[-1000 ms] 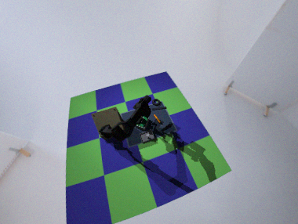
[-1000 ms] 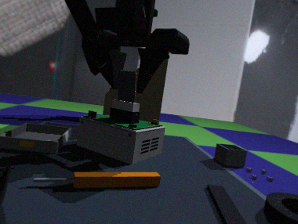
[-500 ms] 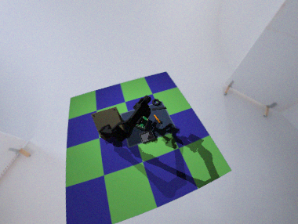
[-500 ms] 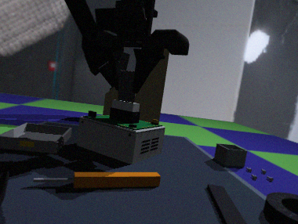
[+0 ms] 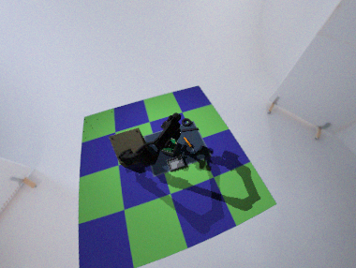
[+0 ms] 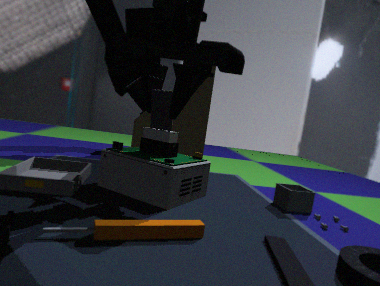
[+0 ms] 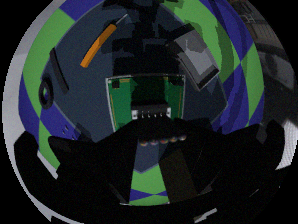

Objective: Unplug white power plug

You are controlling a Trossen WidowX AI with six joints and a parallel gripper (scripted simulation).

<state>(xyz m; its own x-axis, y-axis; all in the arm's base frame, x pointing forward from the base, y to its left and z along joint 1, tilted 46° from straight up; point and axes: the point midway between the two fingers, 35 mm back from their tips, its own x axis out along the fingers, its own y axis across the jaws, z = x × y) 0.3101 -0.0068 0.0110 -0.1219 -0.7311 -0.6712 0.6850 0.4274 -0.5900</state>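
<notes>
The black metal gripper [image 6: 161, 125] [image 7: 156, 123] is over the green flat circuit board [image 5: 171, 145] [image 6: 192, 159] [image 7: 120, 107]. Its 2 fingers point down, and they look shut on the white boxy power plug [image 6: 160, 134] [image 7: 134, 114], part way open because the plug is in the way. The plug is on top of the circuit board, sitting in its black blocky socket [image 6: 158, 148] [image 7: 150, 106]. I can't tell from here if it is a little bit loose.

The job now, I think, is to wiggle it. Squeeze snugly, then rock the plug in small, slow tips, 1 way and then the other. Pull up only softly while rocking. A big yank could make the fingers slide off, or lift the circuit board too. If the fingers slip, open up, go a bit lower over the plug and grab again.

When it comes free, go straight up first, so it clears the circuit board. The grey open tray [image 5: 169, 166] [image 6: 55, 187] [image 7: 201, 56] is beside the circuit board, to its left in the outside view. Set the plug down low inside the tray walls, let go, then lift away. The orange long-handled screwdriver [image 5: 187, 142] [image 6: 150, 230] [image 7: 99, 46] is near the circuit board too, so don't bump it.
</notes>
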